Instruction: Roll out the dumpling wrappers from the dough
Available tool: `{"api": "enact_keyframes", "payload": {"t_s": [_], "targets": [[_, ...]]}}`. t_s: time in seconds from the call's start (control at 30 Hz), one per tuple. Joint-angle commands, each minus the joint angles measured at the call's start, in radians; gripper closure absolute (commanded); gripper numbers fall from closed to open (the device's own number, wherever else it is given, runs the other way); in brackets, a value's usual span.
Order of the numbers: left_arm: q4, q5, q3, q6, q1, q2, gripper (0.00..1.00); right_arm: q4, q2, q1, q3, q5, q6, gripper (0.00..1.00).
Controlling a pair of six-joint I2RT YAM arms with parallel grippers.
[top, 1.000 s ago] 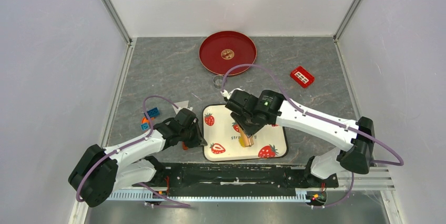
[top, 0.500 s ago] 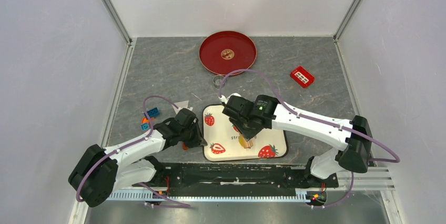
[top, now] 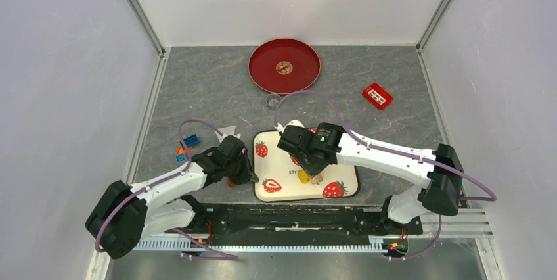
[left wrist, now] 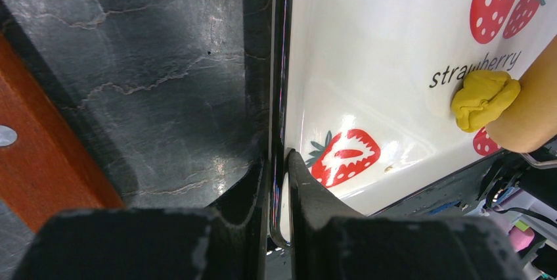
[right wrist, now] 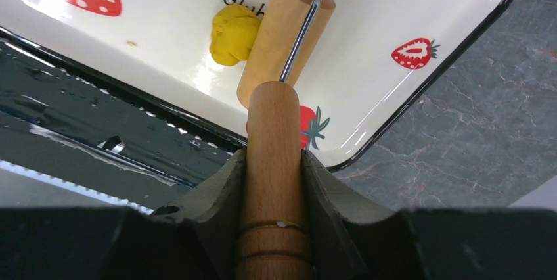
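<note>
A white strawberry-print tray (top: pixel 341 178) lies at the near edge between the arms. On it sits a lump of yellow dough (top: pixel 303 176) (right wrist: pixel 233 33) (left wrist: pixel 485 96), thick and crumpled. My right gripper (right wrist: pixel 272 158) (top: pixel 313 169) is shut on the wooden handle of a rolling pin (right wrist: pixel 273 129). Its roller (right wrist: pixel 286 37) rests on the tray against the dough's right side. My left gripper (left wrist: pixel 277 162) (top: pixel 250 175) is shut on the tray's left rim (left wrist: pixel 280 96). A gold emblem is printed in the middle of the red plate (top: pixel 263 73) at the back.
A small clear ring (top: pixel 272 101) stands between plate and tray. A red block (top: pixel 377 95) lies at the right; blue blocks (top: pixel 189 140) and an orange piece (top: pixel 178 152) lie at the left. A reddish-brown wooden handle sits left of my left fingers.
My right arm has come down a little and the roller has come off the dough, so the yellow lump now shows beside it. The left arm has not moved.
</note>
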Motion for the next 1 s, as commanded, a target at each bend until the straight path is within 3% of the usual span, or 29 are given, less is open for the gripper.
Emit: {"api": "enact_keyframes", "payload": {"t_s": [0.0,0.2,0.47,0.67,0.97], "targets": [[0.005,-0.040,-0.010,-0.009,0.004,0.013,0.98,0.032,0.016,0.011,-0.035,-0.031,0.023,1.00],[0.004,-0.039,-0.010,-0.009,0.004,0.014,0.98,0.093,0.006,0.020,-0.062,-0.073,0.027,1.00],[0.006,-0.040,-0.008,-0.008,0.004,0.013,0.98,-0.032,-0.001,0.024,0.084,0.049,0.072,1.00],[0.005,-0.040,-0.009,-0.009,0.004,0.014,0.98,-0.089,0.016,0.030,0.175,0.053,0.074,1.00],[0.005,-0.040,-0.010,-0.009,0.004,0.014,0.98,-0.049,0.046,0.043,0.127,0.038,0.066,1.00]]}}
